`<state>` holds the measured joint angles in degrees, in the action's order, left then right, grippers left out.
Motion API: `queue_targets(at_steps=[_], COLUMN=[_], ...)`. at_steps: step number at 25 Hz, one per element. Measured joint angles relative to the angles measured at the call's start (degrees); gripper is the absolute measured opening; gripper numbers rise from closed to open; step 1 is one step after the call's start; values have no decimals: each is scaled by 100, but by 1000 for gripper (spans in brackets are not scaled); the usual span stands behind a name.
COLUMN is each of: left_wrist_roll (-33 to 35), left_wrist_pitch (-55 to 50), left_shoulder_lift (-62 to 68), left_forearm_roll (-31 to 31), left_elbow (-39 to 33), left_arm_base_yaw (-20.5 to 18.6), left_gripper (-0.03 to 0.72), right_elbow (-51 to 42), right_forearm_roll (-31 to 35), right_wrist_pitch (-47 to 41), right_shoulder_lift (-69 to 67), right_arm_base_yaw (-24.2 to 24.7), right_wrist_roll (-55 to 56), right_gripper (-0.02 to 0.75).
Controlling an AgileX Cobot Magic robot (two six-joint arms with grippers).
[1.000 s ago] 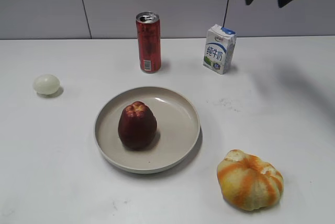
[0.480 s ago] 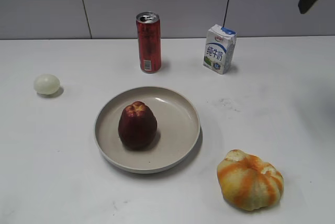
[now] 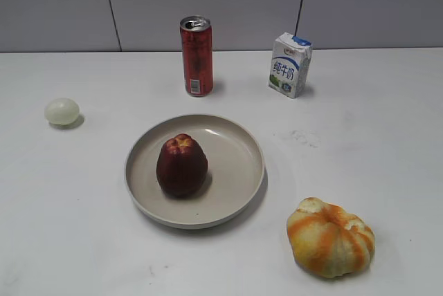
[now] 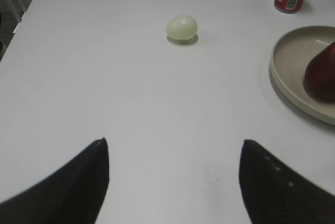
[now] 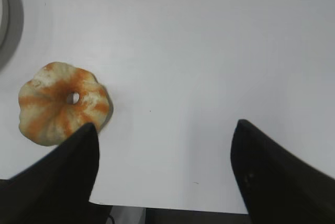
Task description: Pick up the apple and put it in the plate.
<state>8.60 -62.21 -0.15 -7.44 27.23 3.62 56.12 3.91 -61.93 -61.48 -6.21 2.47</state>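
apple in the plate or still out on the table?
In. The apple stands upright inside the plate, left of its centre, with nothing gripping it; both grippers are open and away from it.

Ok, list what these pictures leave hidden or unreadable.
- Apple: its underside and far side, exterior view; left wrist view crops it at the right edge.
- Plate: only a rim sliver, right wrist view.
- Can label: too small to read.
- Left gripper and right gripper: absent from the exterior view.
- Pumpkin: partly behind a finger.

A red can [image 3: 196, 55] and milk carton [image 3: 290, 64] stand upright at the back — pale egg-like ball [image 3: 61, 111] left, orange-striped pumpkin [image 3: 331, 237] front right.
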Motion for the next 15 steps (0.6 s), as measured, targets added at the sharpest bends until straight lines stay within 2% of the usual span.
queue_targets(at_steps=[8, 15], left_wrist_roll=[0, -5], left_wrist_pitch=[0, 0], left_shoulder_lift=[0, 0], left_forearm_roll=[0, 0], left_elbow=[0, 0], left_arm_base_yaw=[0, 0], left_gripper=[589, 589], right_elbow=[-2025, -2727], right_forearm_roll=[0, -129], right_wrist_pitch=[342, 242], right_shoulder_lift=[2269, 4240], right_arm_base_yaw=[0, 0], right_wrist_roll=[-2, -14], right_gripper=[586, 585])
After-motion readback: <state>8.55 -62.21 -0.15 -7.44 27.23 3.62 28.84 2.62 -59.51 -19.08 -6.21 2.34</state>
